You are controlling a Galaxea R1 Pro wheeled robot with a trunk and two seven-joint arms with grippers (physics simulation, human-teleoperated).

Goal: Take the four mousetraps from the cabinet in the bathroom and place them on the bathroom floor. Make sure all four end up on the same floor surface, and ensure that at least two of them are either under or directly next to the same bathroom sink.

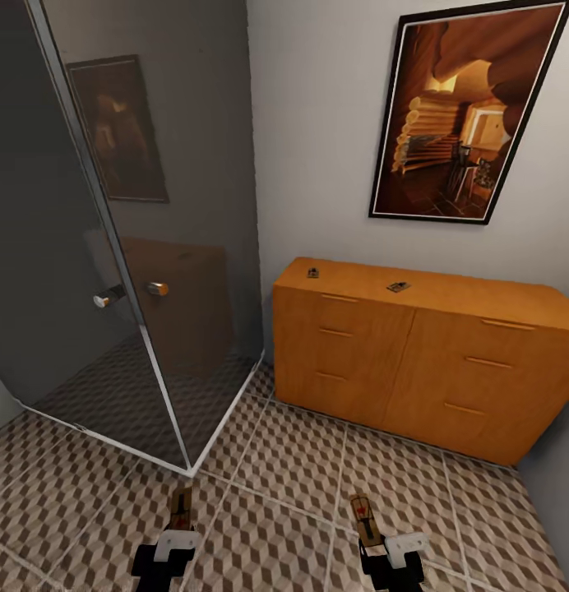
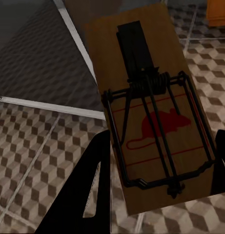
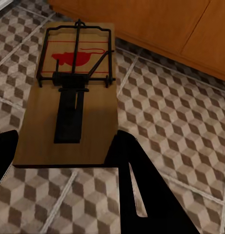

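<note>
The orange-brown cabinet (image 1: 416, 353) stands against the far wall, with two mousetraps (image 1: 313, 272) (image 1: 398, 287) lying on its top. My left gripper (image 1: 179, 528) is shut on a third mousetrap (image 1: 182, 506), a wooden board with a red mouse print (image 2: 151, 117), gripped between the black fingers (image 2: 92, 195). My right gripper (image 1: 372, 536) is shut on a fourth mousetrap (image 1: 362, 514) (image 3: 68, 97). Both held traps hang over the cube-patterned bathroom floor (image 1: 293, 485). The bathroom sink is out of view.
A glass shower enclosure (image 1: 128, 271) with a metal frame and round knobs takes up the left side. A framed picture (image 1: 465, 111) hangs above the cabinet. A grey wall edge (image 1: 560, 485) closes in at the right.
</note>
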